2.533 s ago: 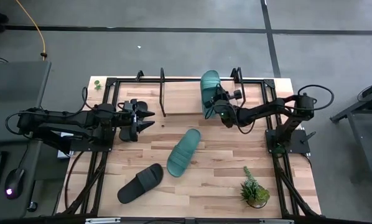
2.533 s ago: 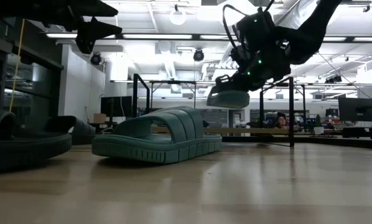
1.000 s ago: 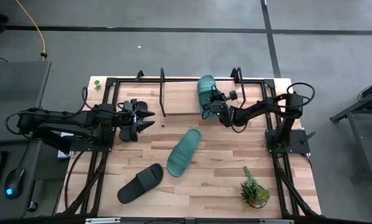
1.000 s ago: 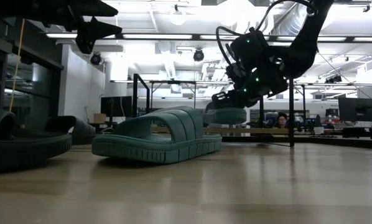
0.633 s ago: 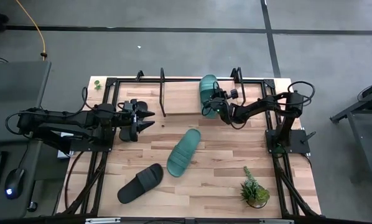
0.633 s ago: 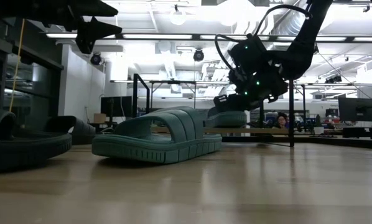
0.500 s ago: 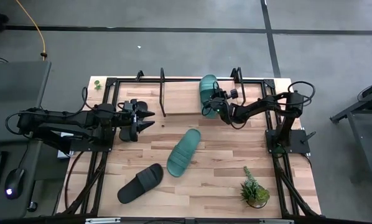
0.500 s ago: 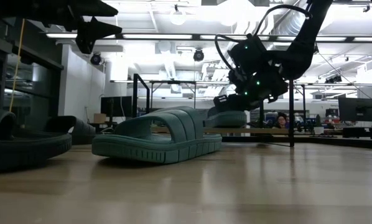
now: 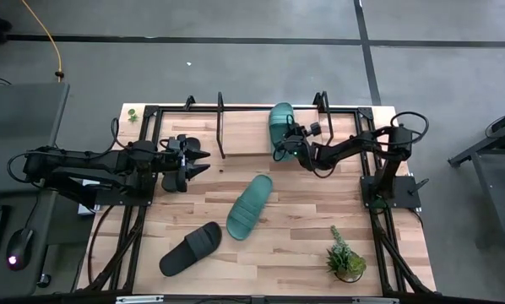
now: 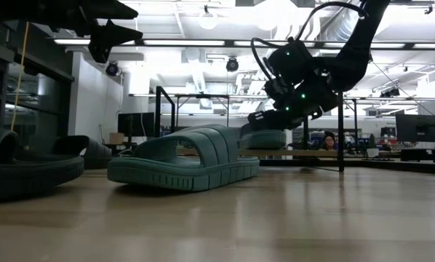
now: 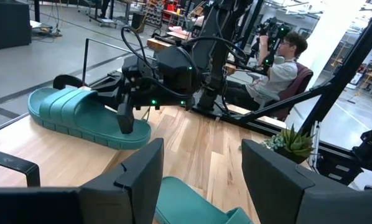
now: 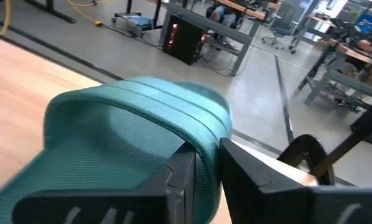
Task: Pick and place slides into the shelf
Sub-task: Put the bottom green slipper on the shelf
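Front edge: a black slide [image 9: 191,248] lies on the tabletop [image 9: 295,245] nearest me, with the potted plant [image 9: 346,260] off near the right side.
Mid-table: a teal slide [image 9: 249,205] lies loose and angled, untouched, well apart from both grippers.
Left arm: my left gripper [image 9: 198,161] hovers at the left side with fingers spread and nothing between them; the other black slide [image 10: 86,151] lies under it, and I read this arm as waiting.
Right arm: my right gripper [image 9: 296,144] is clamped on the strap of the second teal slide [image 9: 280,124], one finger [image 12: 192,180] on each side of the strap.
Shelf: that slide sits low over the shelf [image 9: 244,135] board at its right part, just beside an upright post [image 9: 322,103]; I cannot tell whether the sole is touching yet.
Step in hand: I judge this as the set-down of the first teal slide.
Next move: I'd settle the sole flat on the board, spread the fingers, then lift clear of the strap without dragging it.
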